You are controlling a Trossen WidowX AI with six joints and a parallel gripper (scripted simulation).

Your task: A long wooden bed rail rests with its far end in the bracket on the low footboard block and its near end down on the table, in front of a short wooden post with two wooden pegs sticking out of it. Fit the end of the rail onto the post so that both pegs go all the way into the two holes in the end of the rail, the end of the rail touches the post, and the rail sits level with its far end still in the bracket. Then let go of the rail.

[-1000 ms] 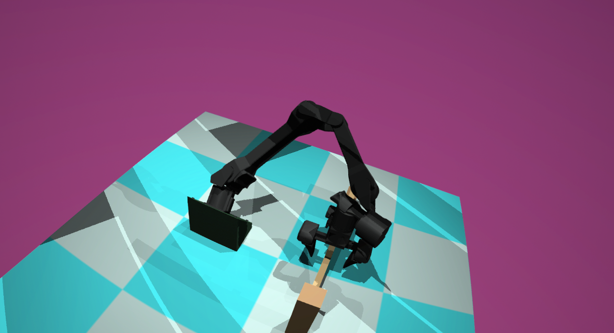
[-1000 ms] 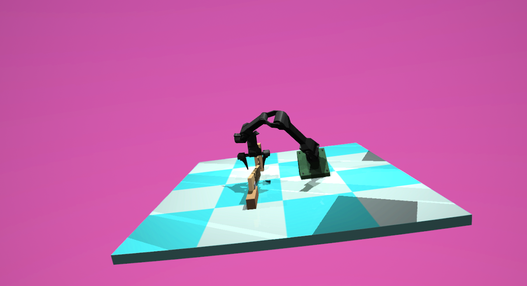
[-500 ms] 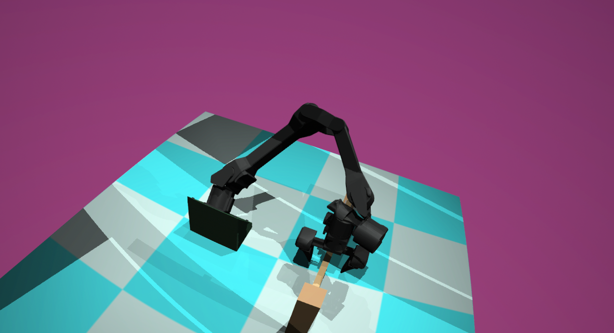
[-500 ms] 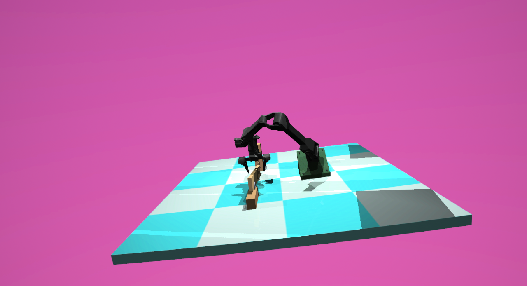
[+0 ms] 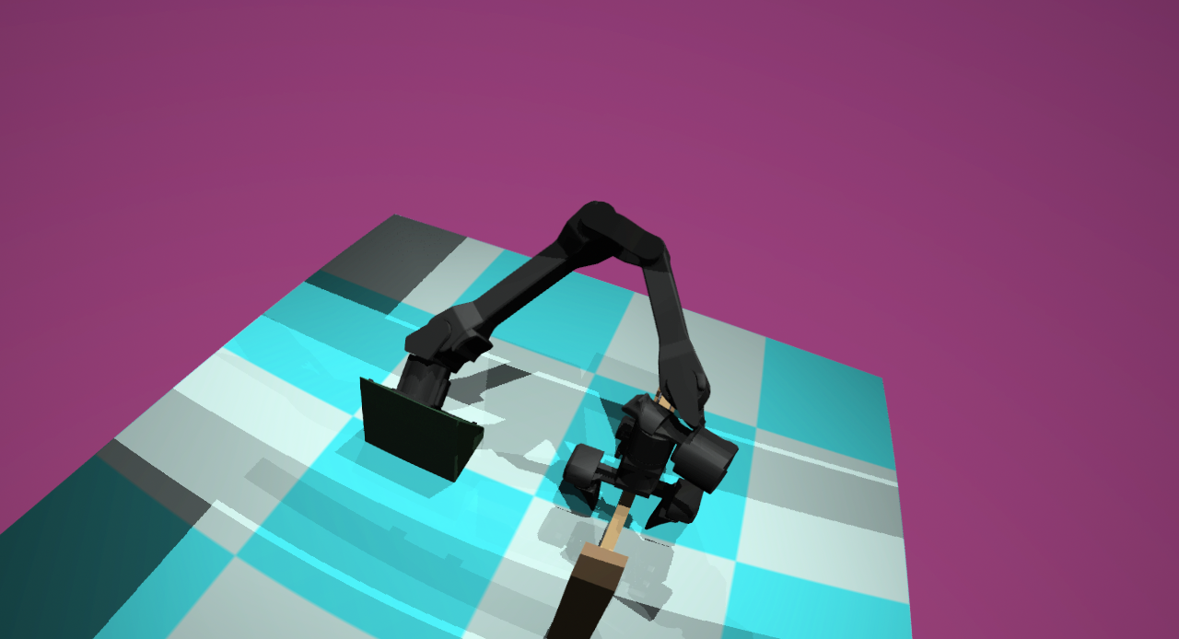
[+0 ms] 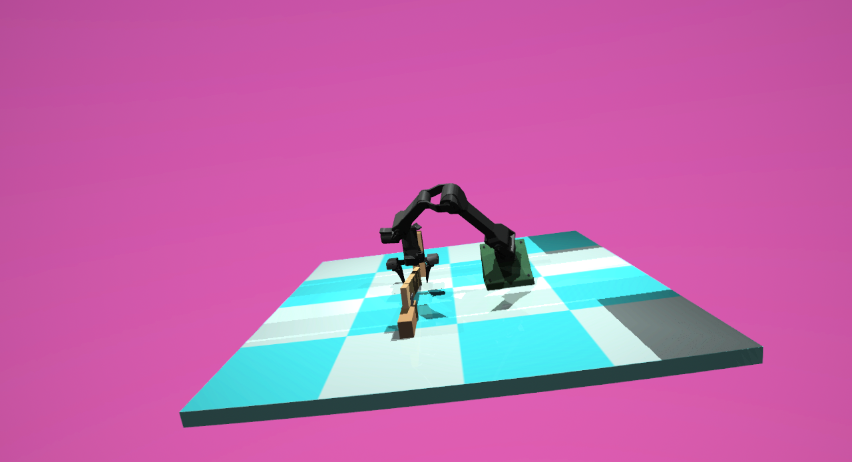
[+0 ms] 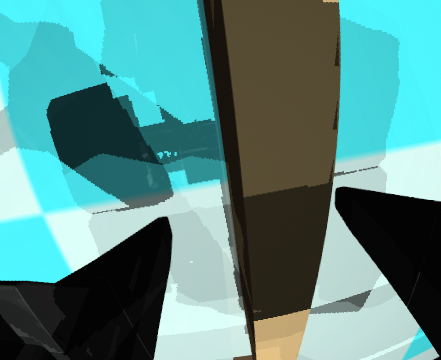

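The long wooden rail (image 5: pixel 616 527) (image 6: pixel 411 289) (image 7: pixel 283 140) slopes from the low footboard block (image 5: pixel 595 586) (image 6: pixel 407 324) toward the short post (image 6: pixel 419 239), whose top shows behind my wrist (image 5: pixel 661 401). My gripper (image 5: pixel 630 499) (image 6: pixel 413 273) (image 7: pixel 255 211) is open and straddles the rail near its post end. One finger is on each side, with a gap between each finger and the wood. The pegs and the rail's holes are hidden.
The checkered table (image 5: pixel 824 552) (image 6: pixel 536 340) carries the arm's dark green base plate (image 5: pixel 416 434) (image 6: pixel 506 268), to the side of the rail. The table's edges lie well away from the rail.
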